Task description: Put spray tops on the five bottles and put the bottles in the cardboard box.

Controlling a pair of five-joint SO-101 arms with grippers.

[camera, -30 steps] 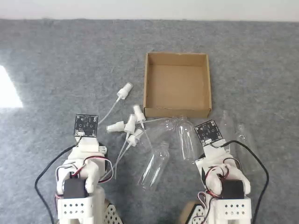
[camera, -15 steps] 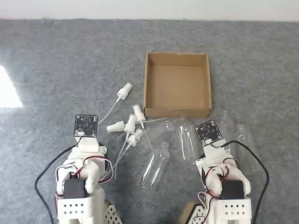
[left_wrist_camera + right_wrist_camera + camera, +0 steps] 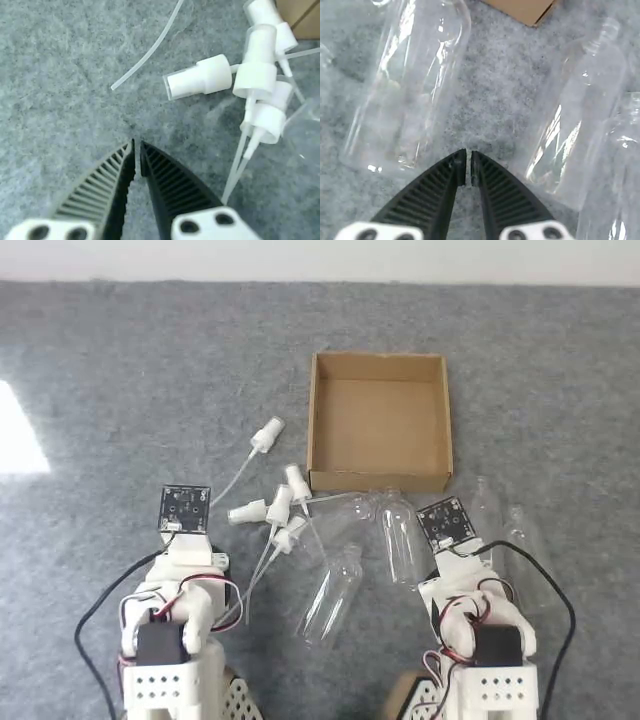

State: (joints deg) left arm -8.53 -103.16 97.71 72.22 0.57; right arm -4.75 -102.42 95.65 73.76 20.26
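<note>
Black-fingered left hand (image 3: 137,145) and right hand (image 3: 468,153) both pinched closed, empty, aimed down at grey carpet (image 3: 120,390).

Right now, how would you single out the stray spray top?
Find the cardboard box. Off its left wall, one white spray top lies alone on the grey mat. The other four tops are heaped together; this one lies apart.

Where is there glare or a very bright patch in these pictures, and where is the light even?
High view: a white patch of light washes out the grey mat at its left edge. Right wrist view: streaks of glare run along the clear bottles, so their outlines are hard to follow. Left wrist view: the light is even, and the spray tops cast only faint shadows.
</note>
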